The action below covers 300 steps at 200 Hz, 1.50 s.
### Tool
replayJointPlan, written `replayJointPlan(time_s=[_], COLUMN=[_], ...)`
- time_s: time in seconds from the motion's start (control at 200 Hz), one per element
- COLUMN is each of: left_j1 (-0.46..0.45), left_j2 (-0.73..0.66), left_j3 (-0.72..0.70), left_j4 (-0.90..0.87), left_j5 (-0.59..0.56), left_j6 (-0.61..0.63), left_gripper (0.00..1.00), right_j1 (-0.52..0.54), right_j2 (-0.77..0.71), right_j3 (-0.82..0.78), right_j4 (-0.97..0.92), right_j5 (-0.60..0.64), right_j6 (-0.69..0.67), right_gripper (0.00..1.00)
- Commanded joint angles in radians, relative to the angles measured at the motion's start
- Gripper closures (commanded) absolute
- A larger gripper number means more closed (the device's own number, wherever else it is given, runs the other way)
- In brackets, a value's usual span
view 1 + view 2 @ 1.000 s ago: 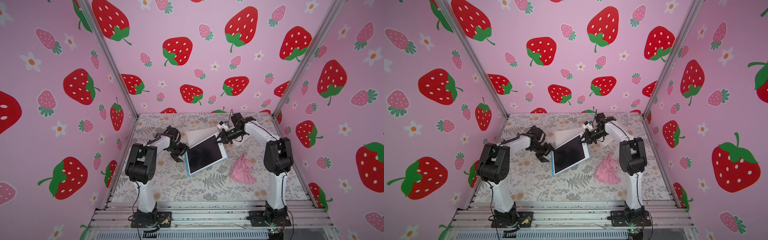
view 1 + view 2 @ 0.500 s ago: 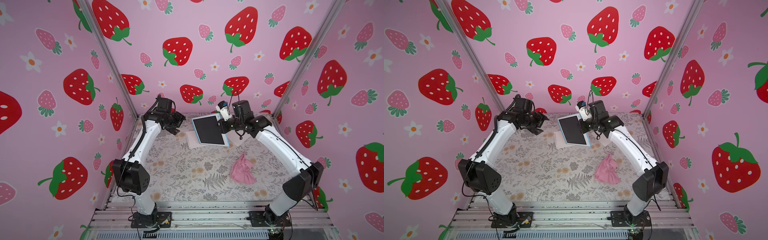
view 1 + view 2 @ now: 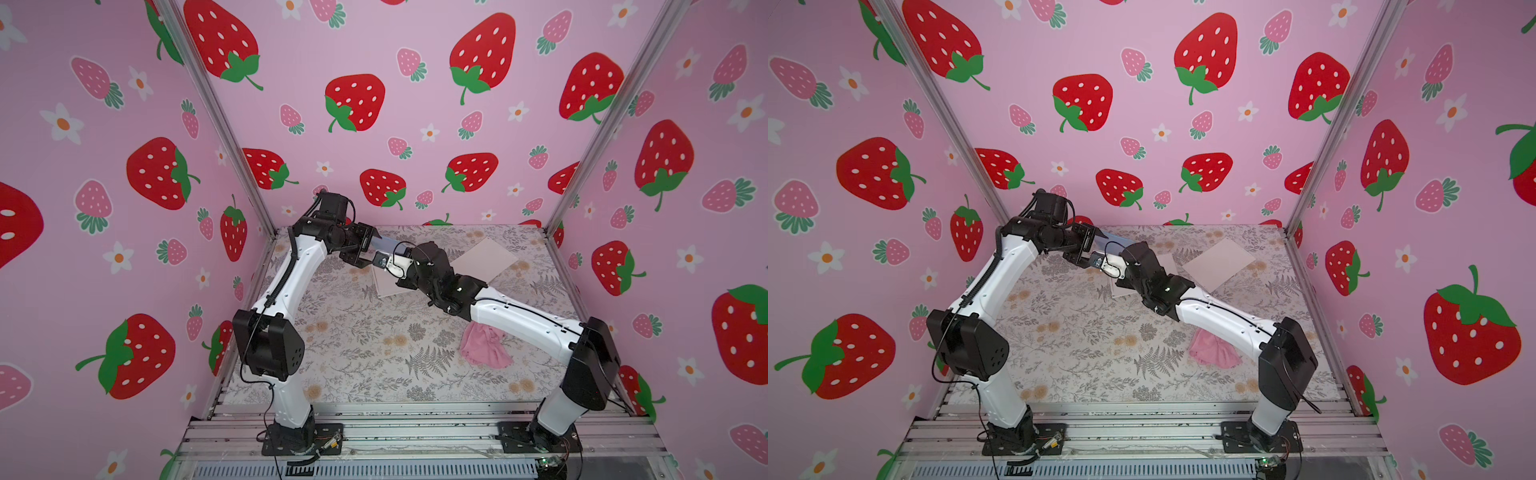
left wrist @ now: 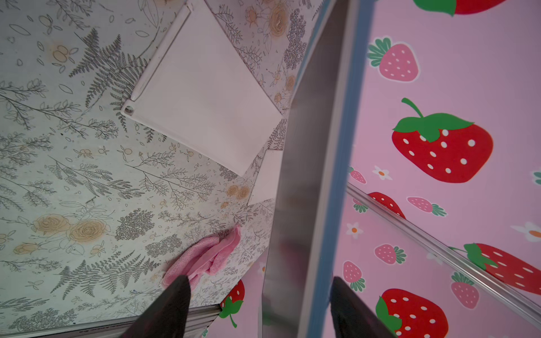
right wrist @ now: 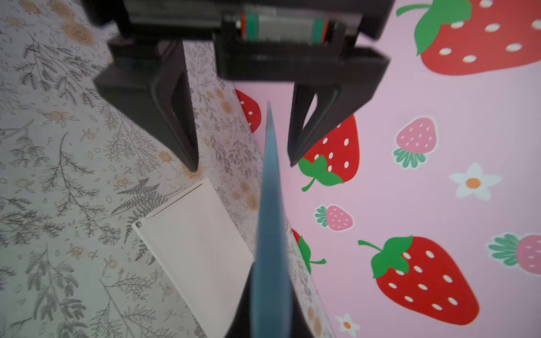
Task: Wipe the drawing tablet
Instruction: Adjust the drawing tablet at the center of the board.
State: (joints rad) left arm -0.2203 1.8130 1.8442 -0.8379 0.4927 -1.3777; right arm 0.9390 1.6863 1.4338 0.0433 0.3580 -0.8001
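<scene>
The right gripper (image 5: 270,310) is clamped on the drawing tablet (image 5: 270,204), edge-up above the table's (image 3: 353,332) middle. Its long axis points between the jaws of the left gripper (image 5: 243,165), which are wide open and empty. The pink cloth (image 3: 484,347) lies well apart, nearer the front-right corner.

Tablet (image 5: 270,219) aloft, edge-on; pink cloth (image 3: 484,347) crumpled.

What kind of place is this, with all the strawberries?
Probably a robot practice booth, not a real room: strawberry-print panels box in a floral tabletop, metal frame posts stand at the corners, and two robot arms are mounted on rails in front.
</scene>
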Motion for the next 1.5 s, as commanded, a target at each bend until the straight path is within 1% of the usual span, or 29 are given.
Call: replayJointPlan(time_s=[0.0, 0.045, 0.09, 0.13, 0.145, 0.155, 0.16, 0.235, 0.31, 0.33, 0.375, 0.4, 0.435, 0.47, 0.49, 0.525, 0.575, 0.62, 0.685, 0.73, 0.805, 0.88, 0.936, 0.991, 1.041, 1.176, 1.281, 1.391, 1.496], left_j1=[0.007, 0.009, 0.013, 0.016, 0.017, 0.018, 0.018, 0.026, 0.036, 0.038, 0.045, 0.048, 0.054, 0.057, 0.061, 0.063, 0.067, 0.068, 0.068, 0.068, 0.067, 0.064, 0.06, 0.054, 0.048, 0.035, 0.028, 0.025, 0.028], left_j2=[-0.034, -0.048, -0.063, -0.079, -0.085, -0.089, -0.091, -0.106, -0.121, -0.125, -0.134, -0.136, -0.136, -0.132, -0.13, -0.123, -0.114, -0.108, -0.101, -0.098, -0.093, -0.09, -0.089, -0.089, -0.087, -0.086, -0.09, -0.094, -0.095], left_j3=[-0.065, -0.106, -0.148, -0.188, -0.2, -0.207, -0.211, -0.244, -0.271, -0.283, -0.306, -0.316, -0.33, -0.344, -0.35, -0.361, -0.376, -0.379, -0.388, -0.39, -0.397, -0.405, -0.407, -0.412, -0.417, -0.434, -0.451, -0.457, -0.461], left_j4=[0.097, 0.152, 0.203, 0.259, 0.278, 0.286, 0.29, 0.331, 0.379, 0.402, 0.459, 0.488, 0.527, 0.581, 0.607, 0.651, 0.721, 0.756, 0.824, 0.86, 0.936, 1.014, 1.049, 1.08, 1.102, 1.128, 1.148, 1.152, 1.166], left_j5=[0.054, 0.061, 0.061, 0.062, 0.063, 0.063, 0.063, 0.061, 0.061, 0.061, 0.064, 0.065, 0.072, 0.08, 0.085, 0.092, 0.095, 0.092, 0.084, 0.08, 0.075, 0.072, 0.072, 0.071, 0.073, 0.073, 0.069, 0.066, 0.065], left_j6=[-0.081, -0.097, -0.121, -0.144, -0.152, -0.156, -0.158, -0.176, -0.188, -0.194, -0.21, -0.217, -0.224, -0.231, -0.234, -0.241, -0.249, -0.243, -0.238, -0.234, -0.232, -0.228, -0.221, -0.216, -0.215, -0.22, -0.225, -0.224, -0.233], left_gripper=[0.39, 0.51, 0.66, 0.87, 0.92, 0.99, 1.0, 1.0, 1.0, 1.0, 1.0, 1.0, 1.0, 1.0, 1.0, 1.0, 1.0, 1.0, 1.0, 1.0, 1.0, 1.0, 1.0, 1.0, 1.0, 1.0, 1.0, 1.0, 1.0], right_j1=[0.028, 0.036, 0.042, 0.047, 0.047, 0.048, 0.049, 0.049, 0.049, 0.049, 0.042, 0.035, 0.022, 0.007, -0.005, -0.032, -0.088, -0.149, -0.232, -0.266, -0.286, -0.299, -0.305, -0.308, -0.309, -0.308, -0.309, -0.308, -0.306], right_j2=[0.0, 0.0, -0.001, -0.002, -0.002, -0.002, -0.004, -0.009, -0.016, -0.02, -0.038, -0.054, -0.084, -0.117, -0.137, -0.169, -0.212, -0.249, -0.288, -0.299, -0.301, -0.285, -0.256, -0.216, -0.178, -0.105, -0.063, -0.018, -0.012], right_j3=[-0.012, -0.022, -0.047, -0.066, -0.072, -0.076, -0.078, -0.101, -0.124, -0.127, -0.128, -0.128, -0.121, -0.105, -0.095, -0.066, -0.036, -0.038, -0.1, -0.149, -0.227, -0.295, -0.317, -0.312, -0.293, -0.267, -0.25, -0.229, -0.22], right_j4=[0.18, 0.185, 0.215, 0.231, 0.237, 0.24, 0.242, 0.249, 0.26, 0.263, 0.243, 0.21, 0.133, 0.038, -0.028, -0.153, -0.301, -0.373, -0.345, -0.277, -0.116, 0.097, 0.237, 0.356, 0.421, 0.568, 0.602, 0.65, 0.61], right_j5=[0.051, 0.047, 0.047, 0.049, 0.053, 0.055, 0.057, 0.076, 0.124, 0.145, 0.189, 0.2, 0.205, 0.196, 0.184, 0.136, 0.007, -0.138, -0.388, -0.499, -0.603, -0.639, -0.652, -0.663, -0.668, -0.636, -0.607, -0.614, -0.62], right_j6=[-0.127, -0.144, -0.17, -0.189, -0.191, -0.192, -0.193, -0.187, -0.168, -0.15, -0.089, -0.031, 0.07, 0.184, 0.283, 0.455, 0.719, 0.954, 1.233, 1.408, 1.639, 1.847, 1.97, 2.064, 2.127, 2.23, 2.297, 2.334, 2.334], right_gripper=[1.0, 1.0, 1.0, 1.0, 1.0, 1.0, 1.0, 1.0, 1.0, 0.93, 0.71, 0.58, 0.43, 0.33, 0.29, 0.26, 0.24, 0.23, 0.23, 0.24, 0.24, 0.24, 0.25, 0.27, 0.28, 0.33, 0.36, 0.46, 0.45])
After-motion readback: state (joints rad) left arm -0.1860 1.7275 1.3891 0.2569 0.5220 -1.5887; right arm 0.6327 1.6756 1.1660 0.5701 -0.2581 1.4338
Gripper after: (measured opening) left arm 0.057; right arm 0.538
